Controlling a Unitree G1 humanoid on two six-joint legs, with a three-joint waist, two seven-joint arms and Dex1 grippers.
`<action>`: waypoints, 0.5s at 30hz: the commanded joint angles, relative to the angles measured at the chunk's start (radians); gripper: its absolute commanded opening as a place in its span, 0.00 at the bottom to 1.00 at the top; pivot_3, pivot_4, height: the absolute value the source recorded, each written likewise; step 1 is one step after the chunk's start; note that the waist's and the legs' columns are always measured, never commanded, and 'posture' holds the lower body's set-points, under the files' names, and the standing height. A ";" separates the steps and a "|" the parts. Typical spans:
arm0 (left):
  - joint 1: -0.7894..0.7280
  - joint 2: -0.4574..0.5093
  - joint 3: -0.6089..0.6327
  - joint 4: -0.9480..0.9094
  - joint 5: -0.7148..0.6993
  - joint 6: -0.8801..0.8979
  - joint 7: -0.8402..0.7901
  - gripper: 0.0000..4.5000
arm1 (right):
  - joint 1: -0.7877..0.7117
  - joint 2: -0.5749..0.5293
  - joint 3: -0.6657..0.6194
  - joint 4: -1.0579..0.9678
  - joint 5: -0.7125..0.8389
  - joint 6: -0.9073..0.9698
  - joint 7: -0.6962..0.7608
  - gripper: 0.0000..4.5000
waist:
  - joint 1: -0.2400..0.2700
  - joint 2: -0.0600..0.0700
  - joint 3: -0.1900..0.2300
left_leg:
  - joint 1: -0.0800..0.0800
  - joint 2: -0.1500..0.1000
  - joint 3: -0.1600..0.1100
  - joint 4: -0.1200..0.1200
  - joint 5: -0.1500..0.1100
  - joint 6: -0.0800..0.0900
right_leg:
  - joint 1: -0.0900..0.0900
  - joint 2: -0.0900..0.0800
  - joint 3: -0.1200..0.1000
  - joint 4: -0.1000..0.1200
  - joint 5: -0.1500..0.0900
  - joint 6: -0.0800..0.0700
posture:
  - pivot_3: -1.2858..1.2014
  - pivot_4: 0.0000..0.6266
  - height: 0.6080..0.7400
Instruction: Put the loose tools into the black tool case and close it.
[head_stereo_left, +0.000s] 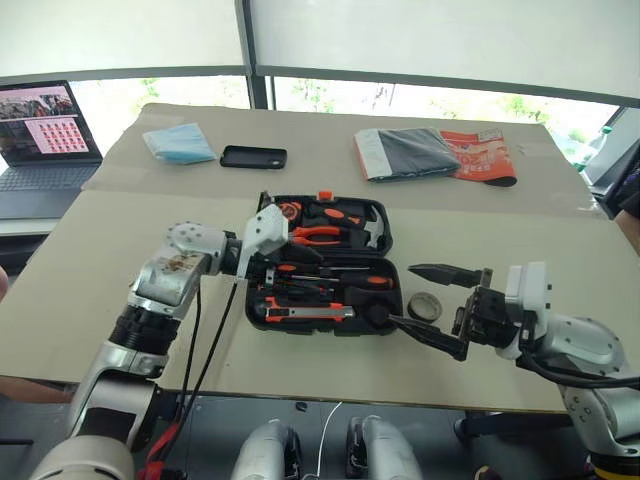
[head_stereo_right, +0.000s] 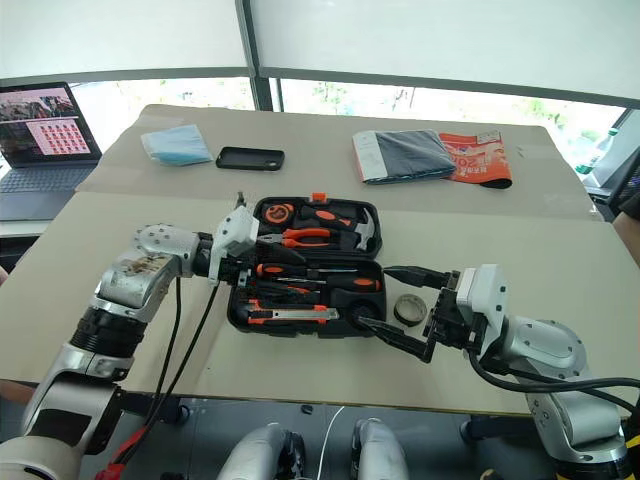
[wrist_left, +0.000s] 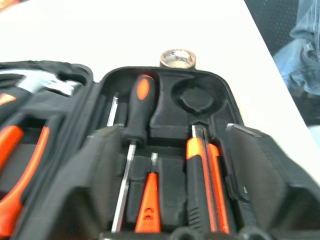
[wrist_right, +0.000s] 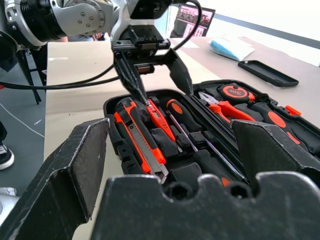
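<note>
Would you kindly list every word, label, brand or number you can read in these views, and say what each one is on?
No text here is legible.
Orange booklet: white print, too small to read.
Laptop screen: a grid of small pictures, lettering too small to read.
Tape measure in the case: dark lettering on its orange face, too blurred to read.
Phone and mask: no print visible.
</note>
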 joint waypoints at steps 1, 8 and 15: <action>0.038 0.031 -0.020 0.019 0.038 -0.137 -0.041 0.37 | 0.010 0.005 -0.020 -0.018 0.003 -0.013 -0.007 1.00 | 0.000 0.000 0.000 | 0.000 0.000 0.000 0.000 0.000 0.000 | 0.000 0.000 0.000 0.000 0.000 0.000 | 0.52 0.24 1.00; 0.114 -0.003 -0.045 0.087 0.115 -0.205 0.060 0.01 | 0.039 0.009 -0.032 -0.011 -0.003 -0.030 -0.002 1.00 | 0.005 0.000 0.000 | -0.001 0.000 0.000 0.001 -0.001 0.001 | 0.000 -0.002 0.000 0.000 0.000 0.000 | 0.52 0.24 1.00; 0.152 -0.006 -0.102 0.104 0.167 -0.210 0.069 0.01 | 0.052 0.013 -0.033 -0.012 -0.004 -0.031 0.002 1.00 | 0.011 0.001 -0.001 | 0.001 0.000 0.000 0.001 -0.001 0.002 | 0.002 -0.002 0.000 -0.001 0.001 0.001 | 0.52 0.24 1.00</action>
